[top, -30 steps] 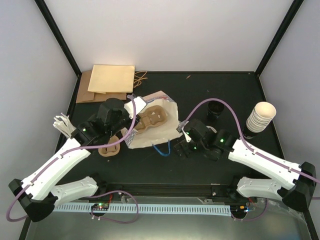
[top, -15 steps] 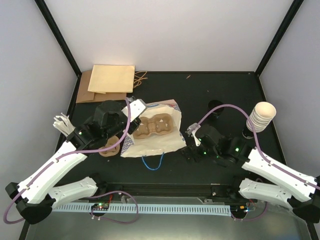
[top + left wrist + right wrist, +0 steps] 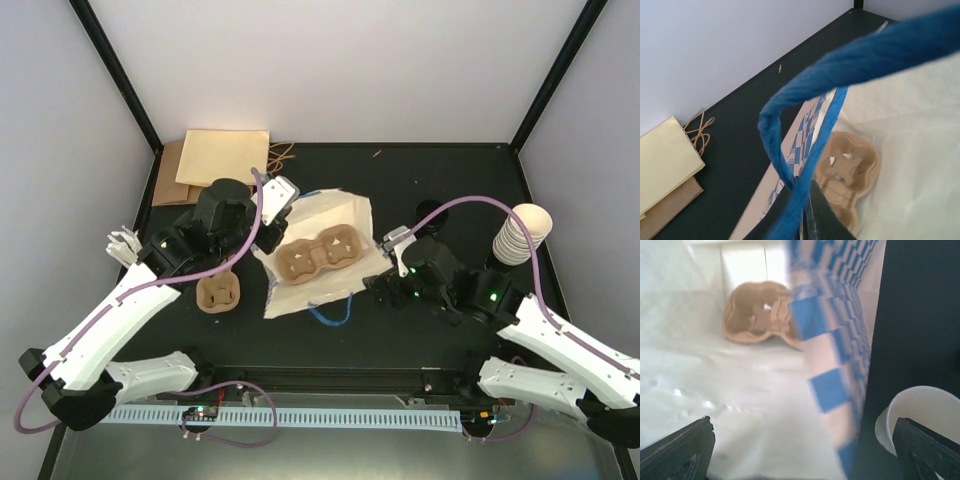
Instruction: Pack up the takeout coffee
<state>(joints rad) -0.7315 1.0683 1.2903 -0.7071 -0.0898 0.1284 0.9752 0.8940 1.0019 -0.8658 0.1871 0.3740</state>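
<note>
The blue-checked paper bag lies open in the middle of the table, with a brown two-cup carrier inside it. My left gripper is shut on the bag's blue twisted handle and holds up the rim. From the left wrist the carrier shows below that rim. My right gripper stands open at the bag's right edge, and its view looks into the white inside at the carrier. A white paper cup sits beside the right finger, outside the checked wall. A stack of black lids stands behind my right gripper.
A tall stack of nested cream cups stands at the right. A second brown carrier lies left of the bag. Flat brown and yellow paper bags lie at the back left. The bag's other blue handle trails toward the near edge.
My left gripper has pulled the handle back and to the right, and the bag has turned with it. My right gripper has shifted right, keeping to the bag's right edge.
</note>
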